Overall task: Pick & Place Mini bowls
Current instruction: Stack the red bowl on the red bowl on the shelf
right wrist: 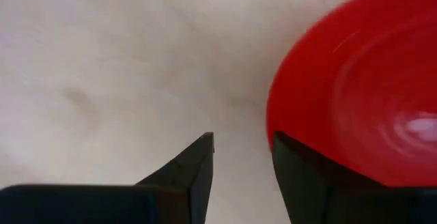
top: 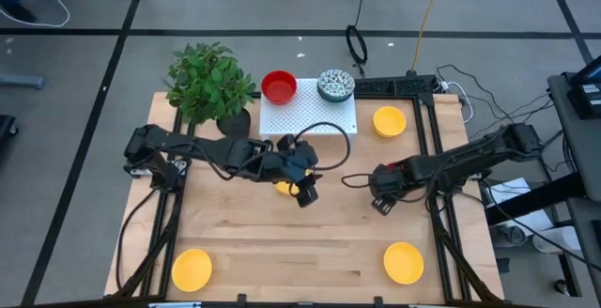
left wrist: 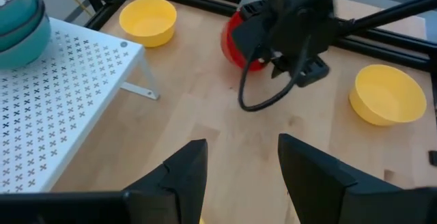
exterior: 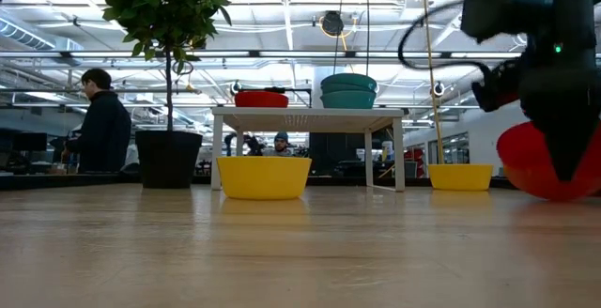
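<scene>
Right wrist view is showing the right gripper (right wrist: 242, 157) with its jaws part open beside a red bowl's (right wrist: 362, 94) rim, not yet lifting. Left gripper (left wrist: 242, 166) is waiting, jaws open, empty. Yellow bowls (top: 403, 262) are lying unplaced.

A perforated stand (top: 308, 115) sits at the rear centre of the bench (top: 310, 242), carrying one bowl (top: 279, 86) at its left rear corner and a stack of bowls (top: 335, 84) at its right rear corner. A potted plant (top: 208, 84) stands just left of the stand. Single bowls lie right of the stand (top: 389, 120), at the front left (top: 192, 269) and front right (top: 403, 262). The left claw (top: 307, 193) hangs mid-bench, the right claw (top: 380, 201) to its right
</scene>
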You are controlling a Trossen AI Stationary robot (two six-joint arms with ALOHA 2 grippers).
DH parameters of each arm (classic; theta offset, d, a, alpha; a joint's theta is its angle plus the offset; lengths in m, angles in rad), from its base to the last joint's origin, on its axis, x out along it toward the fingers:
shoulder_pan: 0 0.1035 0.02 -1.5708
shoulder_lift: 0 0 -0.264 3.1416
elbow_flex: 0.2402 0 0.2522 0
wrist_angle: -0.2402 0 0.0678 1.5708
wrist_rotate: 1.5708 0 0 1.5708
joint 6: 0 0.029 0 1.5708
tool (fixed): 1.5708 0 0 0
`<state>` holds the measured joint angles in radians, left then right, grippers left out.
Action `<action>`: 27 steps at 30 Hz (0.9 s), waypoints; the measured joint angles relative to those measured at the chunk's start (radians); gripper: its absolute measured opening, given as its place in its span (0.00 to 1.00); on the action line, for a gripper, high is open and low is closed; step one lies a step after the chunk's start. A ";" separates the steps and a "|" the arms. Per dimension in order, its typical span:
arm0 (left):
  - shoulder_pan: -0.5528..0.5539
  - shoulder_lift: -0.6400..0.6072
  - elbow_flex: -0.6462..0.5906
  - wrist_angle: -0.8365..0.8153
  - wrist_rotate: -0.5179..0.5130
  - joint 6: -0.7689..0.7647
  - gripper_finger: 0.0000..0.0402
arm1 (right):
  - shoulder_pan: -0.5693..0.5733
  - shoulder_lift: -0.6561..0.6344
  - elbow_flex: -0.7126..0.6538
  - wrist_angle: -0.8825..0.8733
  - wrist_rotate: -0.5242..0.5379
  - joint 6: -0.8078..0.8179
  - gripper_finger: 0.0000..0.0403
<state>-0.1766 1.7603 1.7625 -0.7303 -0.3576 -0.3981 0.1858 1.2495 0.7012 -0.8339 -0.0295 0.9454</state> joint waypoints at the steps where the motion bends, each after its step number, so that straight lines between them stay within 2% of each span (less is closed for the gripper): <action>1: 0.004 0.000 0.000 0.000 0.000 0.000 0.46 | 0.000 -0.016 0.010 -0.004 0.002 -0.003 0.34; 11: 0.042 0.000 0.000 0.000 0.000 0.013 0.46 | -0.001 -0.142 0.032 -0.018 0.056 -0.018 0.38; 21: 0.052 0.000 0.000 0.002 0.000 0.027 0.46 | -0.001 -0.069 0.001 0.003 0.058 -0.116 0.45; 24: 0.052 0.000 0.000 0.002 0.000 0.027 0.46 | -0.001 -0.049 -0.008 0.006 0.059 -0.151 0.44; 27: 0.052 0.000 0.000 0.003 0.000 0.027 0.46 | -0.001 -0.041 -0.008 0.011 0.061 -0.191 0.37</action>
<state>-0.1246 1.7603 1.7622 -0.7277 -0.3576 -0.3714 0.1848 1.2089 0.6933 -0.8225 0.0319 0.7541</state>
